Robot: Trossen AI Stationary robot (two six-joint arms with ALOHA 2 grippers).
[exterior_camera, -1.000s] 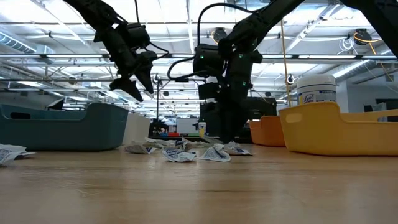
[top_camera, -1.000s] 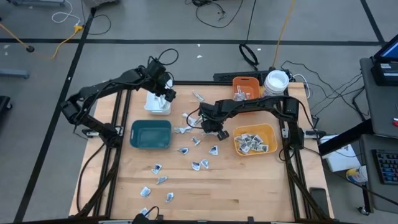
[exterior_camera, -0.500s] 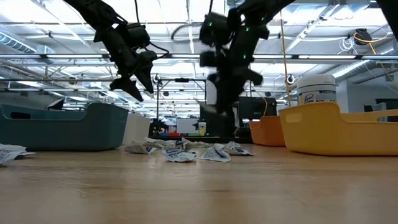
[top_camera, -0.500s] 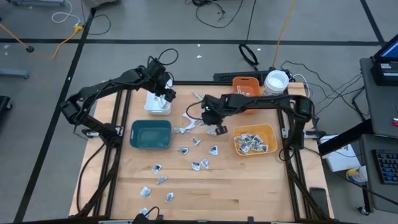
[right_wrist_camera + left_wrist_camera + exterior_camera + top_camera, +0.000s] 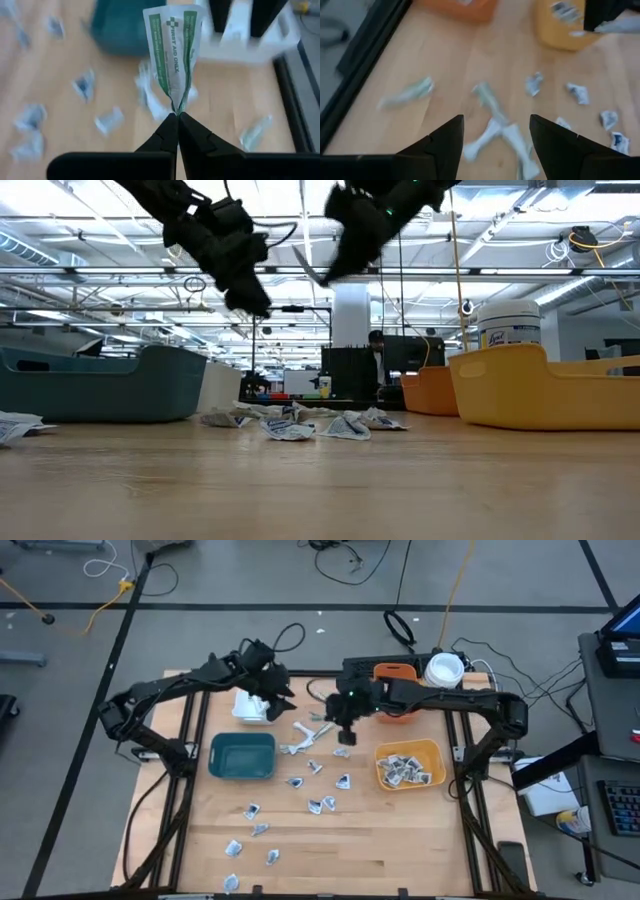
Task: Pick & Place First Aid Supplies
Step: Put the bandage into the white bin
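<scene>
Plastic bins stand at both sides: a teal bin point(image 5: 242, 756) at left, a yellow bin point(image 5: 410, 764) at right. Left gripper point(image 5: 494, 140) hangs with its dark fingers spread above crumpled strips point(image 5: 492, 131). Right gripper point(image 5: 177, 119) pinches a flat, creased white packet point(image 5: 174, 52) with green print, lifted above the wooden table point(image 5: 400, 830).

pkts point(image 5: 492, 102) blurred, teal bin point(image 5: 122, 25) cut off

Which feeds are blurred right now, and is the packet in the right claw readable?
Left wrist view: motion-smeared, table packets soft. Right wrist view: background blurred, but the held packet is sharp, its green print legible. Low view: both arms smeared; high view crisp.
</scene>
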